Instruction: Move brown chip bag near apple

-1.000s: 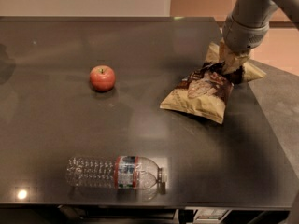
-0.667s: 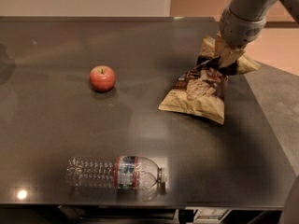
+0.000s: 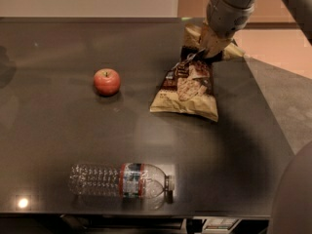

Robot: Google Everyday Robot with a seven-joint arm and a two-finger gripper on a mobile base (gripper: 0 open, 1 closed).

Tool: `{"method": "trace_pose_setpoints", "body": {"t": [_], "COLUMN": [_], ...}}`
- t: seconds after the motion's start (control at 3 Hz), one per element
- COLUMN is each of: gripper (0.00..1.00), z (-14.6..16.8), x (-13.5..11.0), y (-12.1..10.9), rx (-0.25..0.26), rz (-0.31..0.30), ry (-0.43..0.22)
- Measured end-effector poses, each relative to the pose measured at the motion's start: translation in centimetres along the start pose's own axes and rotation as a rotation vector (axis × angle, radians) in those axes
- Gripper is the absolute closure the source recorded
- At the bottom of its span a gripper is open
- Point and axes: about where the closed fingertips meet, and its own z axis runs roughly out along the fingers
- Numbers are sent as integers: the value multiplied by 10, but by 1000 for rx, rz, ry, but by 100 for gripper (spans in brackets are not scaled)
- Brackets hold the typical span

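The brown chip bag (image 3: 187, 89) lies on the dark table (image 3: 53, 130), right of centre, with its cream-tan near end on the surface and its far end raised. My gripper (image 3: 201, 52) comes down from the upper right and is shut on the bag's far end. The wrist hides part of that end. The small red apple (image 3: 107, 81) stands upright to the left of the bag, about one bag-width away and apart from it.
A clear plastic water bottle (image 3: 122, 180) lies on its side near the table's front edge, below the apple. The table's right edge runs diagonally just right of the bag. Part of the robot's body shows at the bottom right corner.
The gripper has moved left with the bag's far end in it. The bag has slid left toward the apple. The apple and bottle have not moved.
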Motion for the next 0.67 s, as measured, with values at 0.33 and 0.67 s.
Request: {"method": "trace_pose_setpoints", "body": {"t": [0.33, 0.67], "gripper": [100, 100], "z": [3, 8], "x": [-28, -54], "y": [-22, -39], "rx": [10, 12], "rz": [-47, -87], "ry": [-58, -110]}}
